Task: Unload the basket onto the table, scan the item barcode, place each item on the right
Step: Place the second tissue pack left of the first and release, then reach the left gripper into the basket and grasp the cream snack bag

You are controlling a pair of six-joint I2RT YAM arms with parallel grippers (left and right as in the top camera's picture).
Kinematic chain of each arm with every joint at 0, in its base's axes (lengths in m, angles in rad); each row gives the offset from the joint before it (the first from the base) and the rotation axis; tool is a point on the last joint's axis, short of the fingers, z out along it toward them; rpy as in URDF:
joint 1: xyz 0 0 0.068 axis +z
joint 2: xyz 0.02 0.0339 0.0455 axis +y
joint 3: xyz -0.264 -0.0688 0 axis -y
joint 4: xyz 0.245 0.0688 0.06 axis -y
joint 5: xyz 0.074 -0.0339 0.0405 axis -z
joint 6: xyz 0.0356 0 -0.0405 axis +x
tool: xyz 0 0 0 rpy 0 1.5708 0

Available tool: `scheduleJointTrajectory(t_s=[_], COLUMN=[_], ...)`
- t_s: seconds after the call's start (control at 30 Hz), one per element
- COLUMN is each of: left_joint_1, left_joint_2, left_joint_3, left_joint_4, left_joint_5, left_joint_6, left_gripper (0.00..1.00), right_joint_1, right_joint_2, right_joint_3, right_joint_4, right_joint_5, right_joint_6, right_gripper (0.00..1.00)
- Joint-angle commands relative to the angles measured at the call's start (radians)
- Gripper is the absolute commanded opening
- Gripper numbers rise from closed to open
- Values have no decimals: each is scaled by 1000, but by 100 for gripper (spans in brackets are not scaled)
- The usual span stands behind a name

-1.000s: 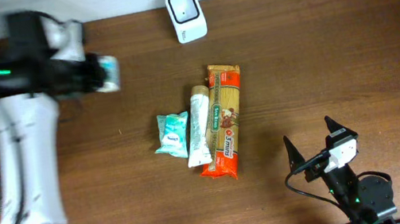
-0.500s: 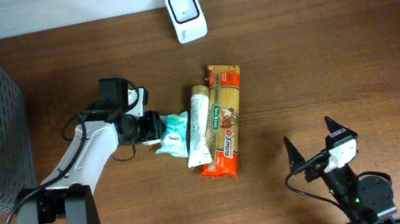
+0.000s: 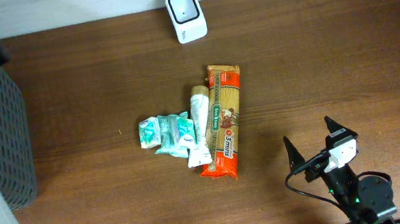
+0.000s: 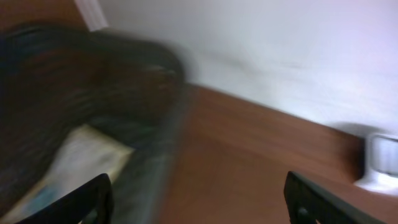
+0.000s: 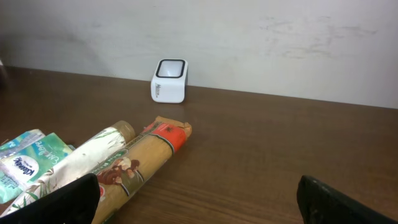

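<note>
At the far left the black mesh basket (image 3: 15, 141) sits under the blurred left arm, which half a second ago was at mid-frame beside the pile and has swung back to the upper left corner. The left pincer (image 4: 199, 196) is spread wide with nothing between its fingers. In its wrist view a pale flat packet (image 4: 81, 155) lies in the basket just ahead of it, probably the next pick.

Near the centre a small teal packet (image 3: 148, 131) now lies where the wood was bare, touching the teal tissue pack (image 3: 175, 132). This looks like a handled item set down, well apart from that pincer.

Right of these lie the white tube (image 3: 199, 120) and the orange pasta packet (image 3: 226, 116), with the white box scanner (image 3: 185, 5) at upper centre. At lower right the right pincer (image 3: 306, 129) rests spread and empty.
</note>
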Motion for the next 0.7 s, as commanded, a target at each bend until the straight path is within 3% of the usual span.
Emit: scheduleJointTrajectory(t_s=[0.0, 0.1, 0.33, 0.67], left_joint_1=[149, 247, 342, 333], left_joint_2=[42, 97, 323, 604], left_joint_3=[-34, -138, -250, -250], left_joint_4=[-8, 3, 87, 261], left_joint_5=[-127, -179, -155, -159], left_joint_6=[6, 76, 438, 542], left_gripper=[84, 84, 94, 84], right_joint_1=[-6, -6, -6, -6], right_joint_2=[-6, -6, -6, -6], right_joint_3=[-7, -7, -7, -7], right_joint_4=[-2, -2, -2, -2], right_joint_5=[-5, -5, -5, -5], right_joint_6=[0, 0, 0, 0], right_gripper=[99, 99, 99, 99])
